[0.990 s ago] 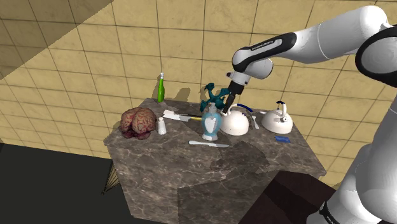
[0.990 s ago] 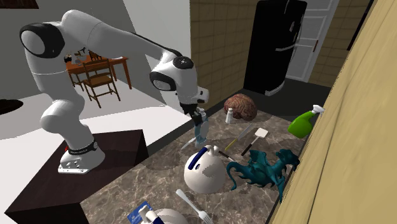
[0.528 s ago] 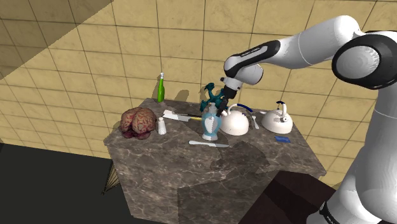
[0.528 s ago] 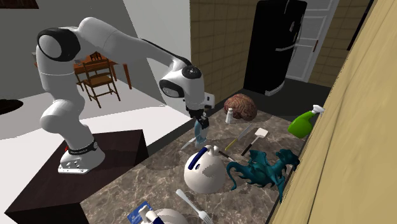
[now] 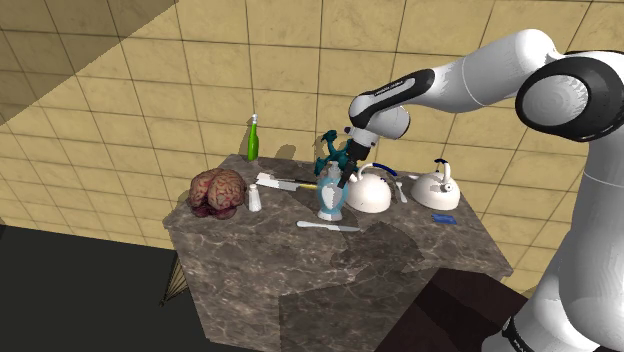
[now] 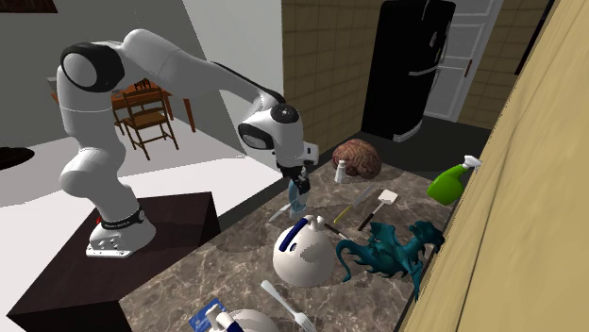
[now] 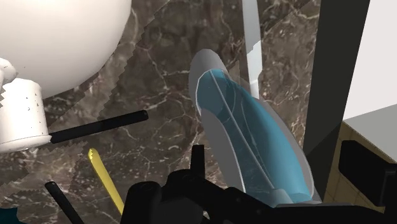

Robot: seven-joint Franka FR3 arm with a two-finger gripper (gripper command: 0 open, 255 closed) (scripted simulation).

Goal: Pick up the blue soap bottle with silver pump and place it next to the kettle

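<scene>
Two kettles are set on a dark marbled counter (image 5: 290, 285): a rounded white kettle (image 5: 368, 192) and, toward the shoulder view's right, a second kettle (image 5: 437, 188). The bottle (image 5: 331, 200), clear with blue inside, is stood upright just beside the first kettle, on its left in the shoulder view. A pale knife (image 5: 327, 226) is laid flat on the counter in front of it. The gripper (image 5: 344, 172) is held directly over the bottle, close to its top, at the end of the white arm (image 5: 470, 75). In the wrist view the black fingers (image 7: 366, 172) are seen apart, with the bottle's upper part lying between them; no clasp on it can be made out. The kettle's white dome is seen there just beside the bottle. Behind the bottle a teal dragon (image 5: 333, 148) is placed near the tiled wall, and a green spray bottle (image 5: 253, 138) is stood further toward the shoulder view's left. A brain (image 5: 218, 192) and a small white shaker (image 5: 254, 199) are found near the counter's left end.
</scene>
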